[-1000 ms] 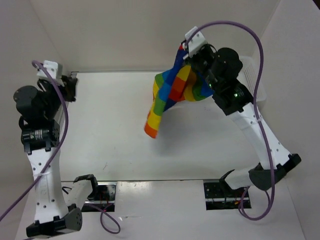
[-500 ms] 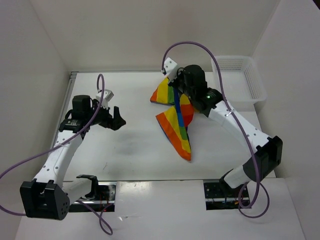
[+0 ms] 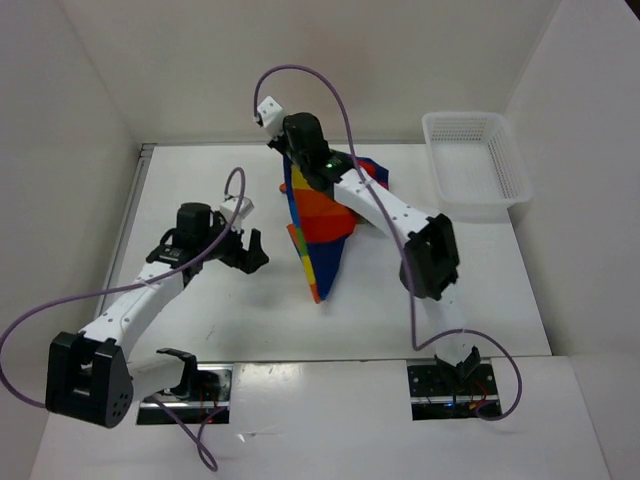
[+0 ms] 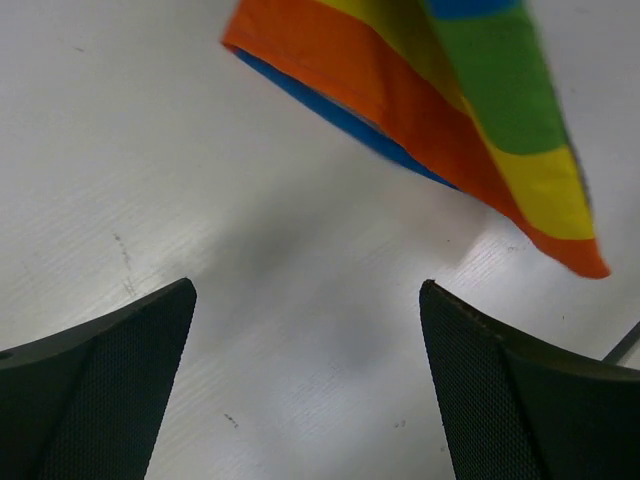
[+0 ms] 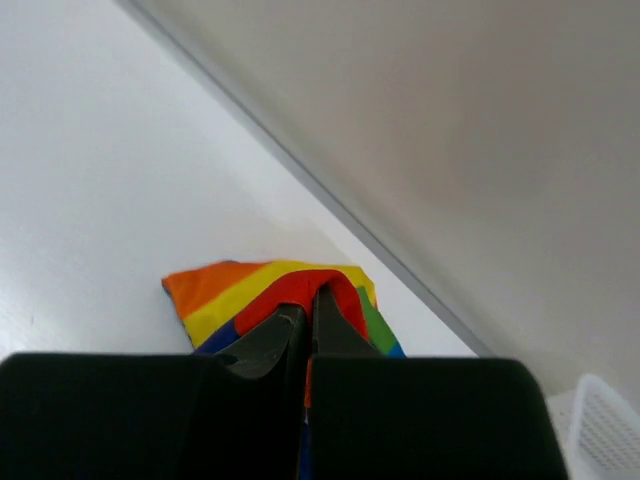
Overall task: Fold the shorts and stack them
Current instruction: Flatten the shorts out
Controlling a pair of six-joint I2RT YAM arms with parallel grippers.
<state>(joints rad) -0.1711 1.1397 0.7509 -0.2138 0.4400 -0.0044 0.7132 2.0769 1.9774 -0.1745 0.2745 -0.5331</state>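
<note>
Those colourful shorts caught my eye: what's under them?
Under the raised edge of the shorts, only bare white table shows, in shadow. Beneath the rest, the cloth hides whatever is there.

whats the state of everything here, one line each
shorts, not folded, pinched by the right gripper, draping loose
left gripper, open, holding nothing, facing the shorts' hem
right gripper, shut on the shorts
basket, upright, open side up

The right arm [image 3: 385, 205] covers much of the shorts [image 3: 316, 262]; the left wrist view crops them.
</note>
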